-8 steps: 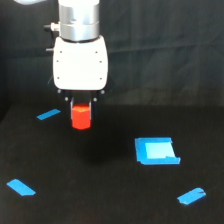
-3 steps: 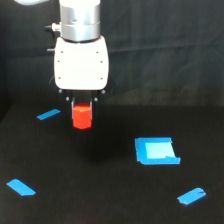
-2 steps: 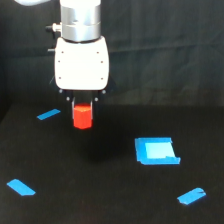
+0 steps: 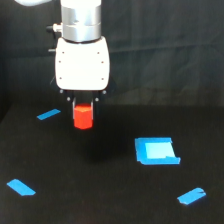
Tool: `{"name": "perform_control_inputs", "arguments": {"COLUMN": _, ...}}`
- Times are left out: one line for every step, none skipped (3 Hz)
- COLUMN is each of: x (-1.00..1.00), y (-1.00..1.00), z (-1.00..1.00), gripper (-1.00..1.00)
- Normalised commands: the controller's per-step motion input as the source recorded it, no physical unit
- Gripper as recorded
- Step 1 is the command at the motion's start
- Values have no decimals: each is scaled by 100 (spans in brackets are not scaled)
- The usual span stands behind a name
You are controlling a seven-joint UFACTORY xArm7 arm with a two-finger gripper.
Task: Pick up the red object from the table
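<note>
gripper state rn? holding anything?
Gripper: shut on the red object, which hangs from it, lifted off the table.

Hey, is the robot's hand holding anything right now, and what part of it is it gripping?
Yes. The hand holds the red object by its top end, and the rest hangs below, clear of the table.

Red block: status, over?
Tool shut on red block, block hanging below the white wrist. Block looks lifted off the table; faint shadow beneath. Blue tape strips and square patch lie off to the sides, nothing in the way.
</note>
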Motion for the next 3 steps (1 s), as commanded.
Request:
{"name": "perform_control_inputs", "arguments": {"x": 4, "y": 4, "z": -3, "gripper": -90}}
{"name": "perform_control_inputs", "arguments": {"x": 1, "y": -3, "z": 5, "gripper": -100}}
{"name": "perform_control_inputs", "arguments": {"x": 6, "y": 7, "z": 2, "gripper": -89}}
